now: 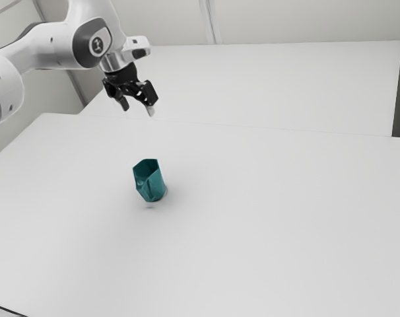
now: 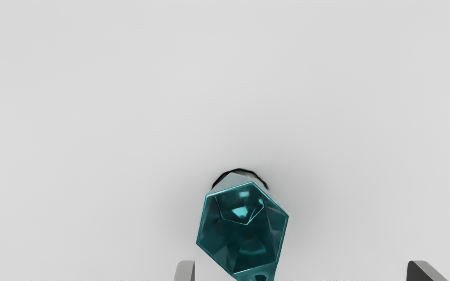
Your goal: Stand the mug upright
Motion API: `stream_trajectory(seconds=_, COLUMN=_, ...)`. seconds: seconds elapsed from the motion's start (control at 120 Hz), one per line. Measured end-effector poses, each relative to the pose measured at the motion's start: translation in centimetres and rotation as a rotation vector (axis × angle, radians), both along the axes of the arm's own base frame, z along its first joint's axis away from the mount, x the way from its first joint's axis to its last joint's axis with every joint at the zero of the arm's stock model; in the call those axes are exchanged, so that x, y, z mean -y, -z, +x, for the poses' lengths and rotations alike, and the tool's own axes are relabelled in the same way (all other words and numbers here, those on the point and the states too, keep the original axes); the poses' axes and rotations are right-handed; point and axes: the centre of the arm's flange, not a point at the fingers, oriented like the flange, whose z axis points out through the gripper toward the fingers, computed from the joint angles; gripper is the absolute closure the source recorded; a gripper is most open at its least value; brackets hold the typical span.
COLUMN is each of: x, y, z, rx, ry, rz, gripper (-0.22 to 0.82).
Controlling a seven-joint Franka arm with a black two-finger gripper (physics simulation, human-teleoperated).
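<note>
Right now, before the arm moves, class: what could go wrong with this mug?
The mug leans in the exterior view, mouth up, so it may topple rather than settle upright. In the wrist view it sits nearer one finger of the open gripper; lowering and closing there could shove it over.

No word, label, brand or number can be read with certainty. On the white arm (image 1: 51, 46), a round emblem (image 1: 96, 45) sits on a dark grey joint cover (image 1: 82, 50), its small pale mark too unclear to make out.
</note>
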Motion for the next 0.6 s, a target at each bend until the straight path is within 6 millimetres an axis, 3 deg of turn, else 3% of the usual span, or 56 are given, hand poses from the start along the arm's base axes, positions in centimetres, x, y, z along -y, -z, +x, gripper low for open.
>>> stream_trajectory(seconds=0.192, x=0.1, y=-3.0, z=-0.6, rx=-0.018, ry=0.0, rz=0.007, gripper=0.0)
stream_trajectory(seconds=0.6, x=0.0, y=-2.9, z=-1.2, rx=-0.065, ry=-0.009, rz=-0.007, gripper=0.0)
